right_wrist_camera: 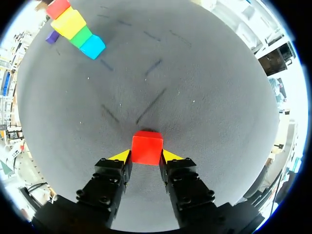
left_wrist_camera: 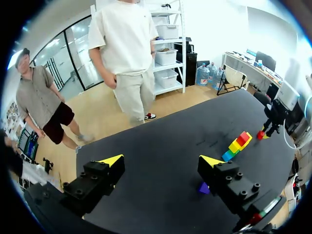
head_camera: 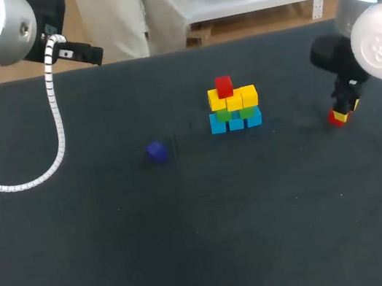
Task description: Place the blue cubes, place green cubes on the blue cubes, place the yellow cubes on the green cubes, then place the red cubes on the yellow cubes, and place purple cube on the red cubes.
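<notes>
A stack stands mid-table: three blue cubes (head_camera: 235,122) at the base, green cubes (head_camera: 234,113) on them, yellow cubes (head_camera: 233,98) above, and one red cube (head_camera: 223,86) on top. A purple cube (head_camera: 155,151) lies alone on the table to the stack's left. At the right, my right gripper (right_wrist_camera: 146,156) is down at the table with both yellow tips against the sides of a second red cube (right_wrist_camera: 146,147), shut on it. My left gripper (left_wrist_camera: 162,160) hangs open and empty high over the table's far left corner, the purple cube (left_wrist_camera: 203,187) showing beside one finger.
The dark table (head_camera: 209,243) carries nothing else. The left arm's white coiled cable (head_camera: 55,130) hangs over the table's left part. A wide stretch of bare table lies between the red cube at the right and the stack (right_wrist_camera: 73,27).
</notes>
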Motion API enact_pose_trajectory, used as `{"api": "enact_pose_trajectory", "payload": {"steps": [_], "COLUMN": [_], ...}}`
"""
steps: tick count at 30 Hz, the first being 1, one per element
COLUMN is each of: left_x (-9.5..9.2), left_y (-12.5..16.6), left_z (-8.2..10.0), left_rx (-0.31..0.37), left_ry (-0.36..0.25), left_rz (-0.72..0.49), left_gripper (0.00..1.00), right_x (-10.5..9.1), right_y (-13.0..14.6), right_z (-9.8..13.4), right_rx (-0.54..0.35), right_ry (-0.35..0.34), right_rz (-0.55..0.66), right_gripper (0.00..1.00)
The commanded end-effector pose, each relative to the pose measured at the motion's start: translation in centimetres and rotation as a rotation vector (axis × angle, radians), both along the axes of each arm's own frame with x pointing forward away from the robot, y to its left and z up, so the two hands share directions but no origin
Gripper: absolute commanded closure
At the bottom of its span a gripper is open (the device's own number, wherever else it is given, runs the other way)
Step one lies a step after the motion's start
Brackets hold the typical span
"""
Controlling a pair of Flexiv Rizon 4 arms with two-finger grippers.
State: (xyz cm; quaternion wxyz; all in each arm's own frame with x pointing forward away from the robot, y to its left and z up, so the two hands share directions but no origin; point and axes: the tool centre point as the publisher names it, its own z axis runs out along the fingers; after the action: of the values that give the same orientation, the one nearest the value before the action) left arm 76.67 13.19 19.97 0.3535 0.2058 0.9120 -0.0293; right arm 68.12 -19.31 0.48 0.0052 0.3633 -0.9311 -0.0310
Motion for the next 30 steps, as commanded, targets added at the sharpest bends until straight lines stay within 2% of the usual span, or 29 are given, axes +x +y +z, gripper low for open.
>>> {"api": "enact_pose_trajectory", "payload": {"steps": [1, 5, 15, 22, 30], "left_x": [0.0, 0.0, 0.0, 0.0, 0.0], "left_y": [0.2, 0.2, 0.2, 0.2, 0.2], "left_z": [0.0, 0.0, 0.0, 0.0, 0.0], "left_rx": [-0.003, -0.003, -0.003, -0.003, -0.003], "left_ry": [0.001, 0.001, 0.001, 0.001, 0.001], "left_rz": [-0.007, -0.007, -0.007, -0.007, -0.007], "left_gripper": [0.0, 0.0, 0.0, 0.0, 0.0], "right_x": [0.2, 1.0, 3.5, 4.3, 5.2], "right_y": [-0.3, -0.4, -0.5, 2.4, 5.6], "right_z": [1.0, 3.0, 9.9, 12.9, 14.4], "right_rx": [0.003, 0.032, 0.063, 0.092, 0.076], "right_ry": [-0.023, -0.06, -0.164, -0.21, -0.206], "right_rz": [0.016, 0.071, 0.206, 0.324, 0.477], "right_gripper": [1.0, 1.0, 1.0, 1.0, 1.0]}}
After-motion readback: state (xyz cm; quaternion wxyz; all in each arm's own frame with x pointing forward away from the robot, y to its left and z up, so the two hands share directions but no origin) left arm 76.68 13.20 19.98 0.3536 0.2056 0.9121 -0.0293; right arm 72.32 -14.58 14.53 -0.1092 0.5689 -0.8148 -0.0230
